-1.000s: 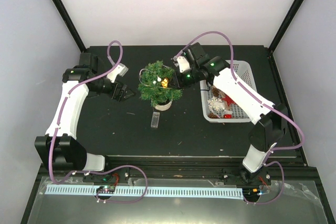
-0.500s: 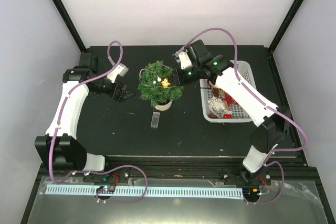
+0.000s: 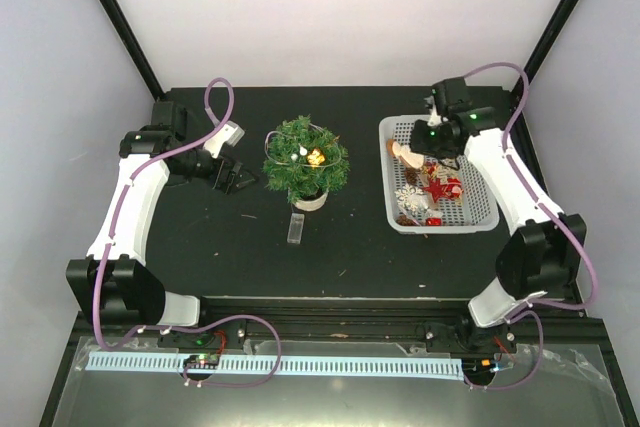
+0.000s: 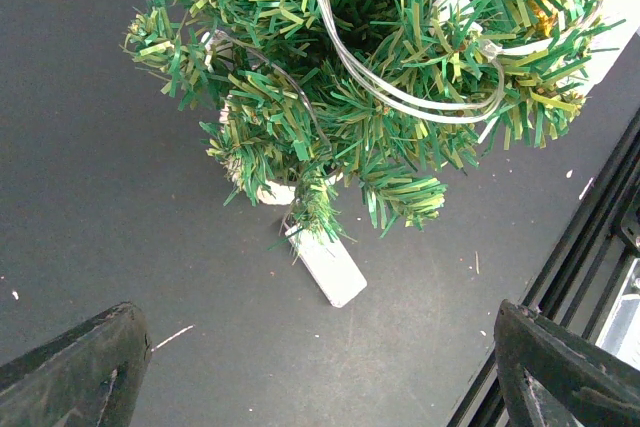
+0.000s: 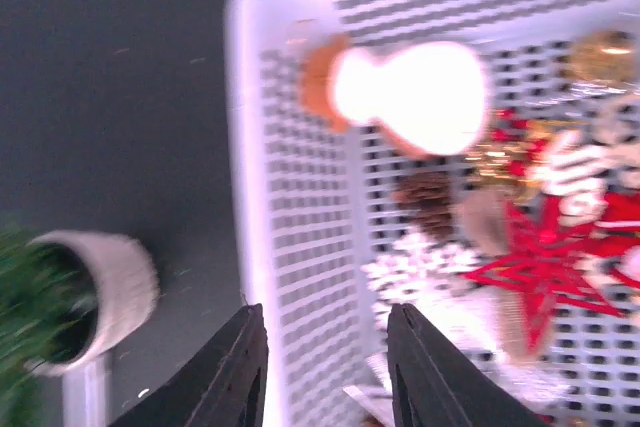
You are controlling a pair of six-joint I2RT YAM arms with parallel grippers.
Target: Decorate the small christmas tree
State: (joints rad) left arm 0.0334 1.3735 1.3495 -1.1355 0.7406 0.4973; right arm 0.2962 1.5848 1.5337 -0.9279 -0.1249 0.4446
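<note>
Left claw [image 3: 240, 180], fingers spread wide and empty, hovering high over the black surface [image 3: 200, 247] just to the left of the small christmas tree [image 3: 305, 162]; in the left wrist view the two dark fingertips [image 4: 90, 357] stand at opposite bottom corners, with the tree's green branches filling the top of the frame. The tree stands upright on its round beige base [image 3: 310, 199] near the middle of the surface, well apart from the white basket [image 3: 445, 227] on the right; a clear wire loop [image 4: 400, 97] lies over its branches, a small gold ornament sits near its crown, and a small white block [image 3: 294, 228] lies on the surface just in front of the base. Right claw [image 3: 428, 145], fingers parted with nothing between them, hanging above the far left part of the basket; its blurred wrist view looks down on the basket rim [image 5: 245, 147], with a red star [image 5: 540, 267], a white snowflake [image 5: 410, 272], a pine cone [image 5: 425, 197] and a pale overexposed ornament [image 5: 410, 92] lying inside
</note>
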